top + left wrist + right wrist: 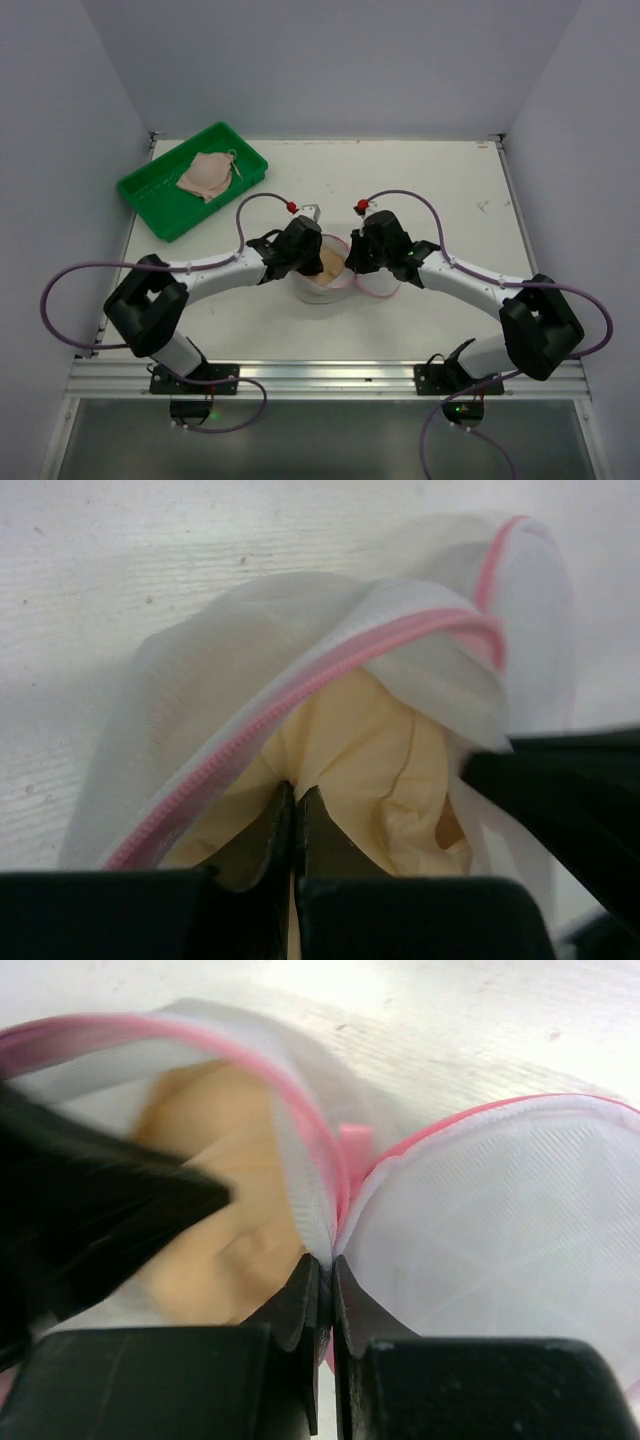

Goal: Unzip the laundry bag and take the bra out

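Laundry bag (318, 288) sits at the middle of the counter (430, 190), a little toward 6 o'clock. Its pink zipper trim (330, 670) is parted and the beige bra (380, 770) shows inside the mouth. The left pincer (294, 805) reaches in from 9 o'clock with its jaws closed on a fold of the bra. The right pincer (325, 1275), at 3 o'clock, is clamped on the bag's rim where the pink trim meets the white mesh. The main risk, as I judge it, is that the left pinch is shallow, so the soft fold could slide free on the lift. The left jaws may also have caught mesh along with the cup, and then the whole bag would rise. A strap, hidden here, could snag on the zipper. If the right hold slips, nothing anchors the pouch. The green tray (150, 200) at 10 o'clock, holding a beige garment (207, 172), is well apart.
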